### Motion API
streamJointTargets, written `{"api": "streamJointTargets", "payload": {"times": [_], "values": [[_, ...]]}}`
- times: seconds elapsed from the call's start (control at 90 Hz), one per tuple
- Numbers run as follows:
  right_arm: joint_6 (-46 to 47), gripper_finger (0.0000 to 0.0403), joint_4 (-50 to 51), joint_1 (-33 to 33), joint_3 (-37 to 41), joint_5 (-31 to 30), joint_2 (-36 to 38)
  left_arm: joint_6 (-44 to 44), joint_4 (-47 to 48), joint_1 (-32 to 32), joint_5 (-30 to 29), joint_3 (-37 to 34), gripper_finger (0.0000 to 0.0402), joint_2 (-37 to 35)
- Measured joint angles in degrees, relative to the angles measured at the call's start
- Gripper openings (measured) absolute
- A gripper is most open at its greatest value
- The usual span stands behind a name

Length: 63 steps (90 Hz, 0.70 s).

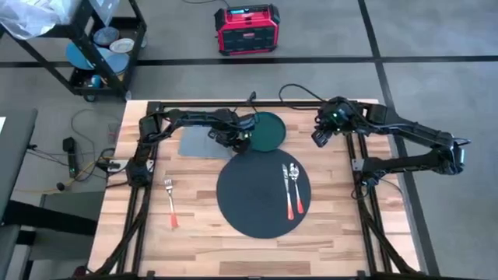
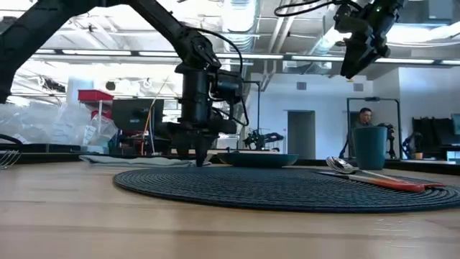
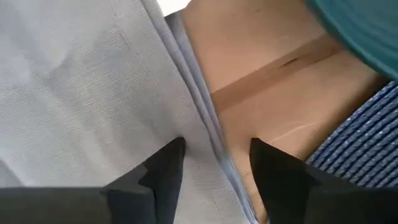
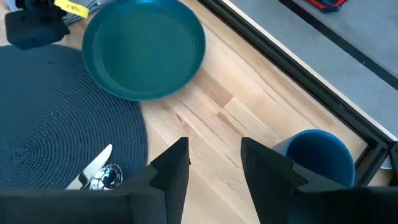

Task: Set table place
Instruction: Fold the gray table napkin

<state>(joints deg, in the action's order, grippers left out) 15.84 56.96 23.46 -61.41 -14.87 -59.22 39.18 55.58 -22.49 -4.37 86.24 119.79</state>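
Observation:
The round dark placemat lies flat on the table. A spoon and a knife with orange handles lie on its right part. A green plate sits just beyond the mat's far edge. To its left a grey napkin lies flat. My left gripper is open and down at table height over the napkin's edge beside the plate. My right gripper is open and raised above the wood, between the plate and a blue cup. My left gripper points down over the napkin's edge on the plate's side. One finger is over the cloth and the other over bare wood. I cannot tell whether the tips touch the cloth or the table.
A fork with an orange handle lies on the wood left of the mat. The blue cup stands at the far right of the table. Beyond the far edge are a cart and a red box.

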Motion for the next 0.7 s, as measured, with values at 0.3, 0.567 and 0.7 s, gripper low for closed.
{"api": "streamJointTargets", "payload": {"times": [0.3,0.567,0.7], "values": [[0.1,0.0132,0.0,0.0,0.0,0.0,0.0,-0.5,1.1,-0.1,-0.4,-0.1,0.0005,0.1],[0.1,0.0132,0.0,0.0,0.0,0.0,0.0,-0.6,-1.4,-0.2,-1.6,1.4,0.0001,-0.4],[0.1,0.0132,0.0,0.0,0.0,0.0,0.0,-0.8,-0.4,-0.2,-2.3,3.2,0.0001,-1.5]]}}
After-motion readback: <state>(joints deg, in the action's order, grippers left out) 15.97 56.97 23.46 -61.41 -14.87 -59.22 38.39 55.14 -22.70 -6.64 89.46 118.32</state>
